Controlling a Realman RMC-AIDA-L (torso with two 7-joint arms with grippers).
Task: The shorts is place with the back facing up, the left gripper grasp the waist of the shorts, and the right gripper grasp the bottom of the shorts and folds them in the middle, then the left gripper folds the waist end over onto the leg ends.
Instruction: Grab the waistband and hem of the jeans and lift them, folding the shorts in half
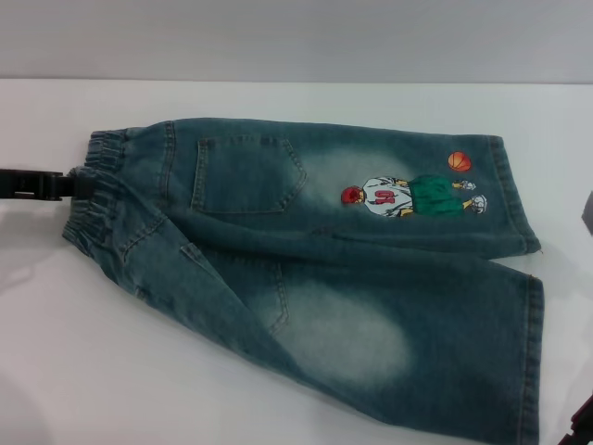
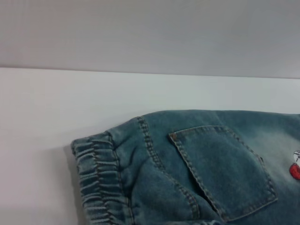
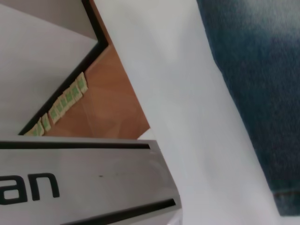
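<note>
Shorts: denim, back up, lying spread on white surface, waist end toward the robot's left, hems toward its right. Left tool: at the waistband edge, gripping it. Right tool: only a dark sliver at the lower right.

Right gripper: mostly cut off at head view's edge; fingers unseen.
Shorts: lower hem corner cropped.
</note>
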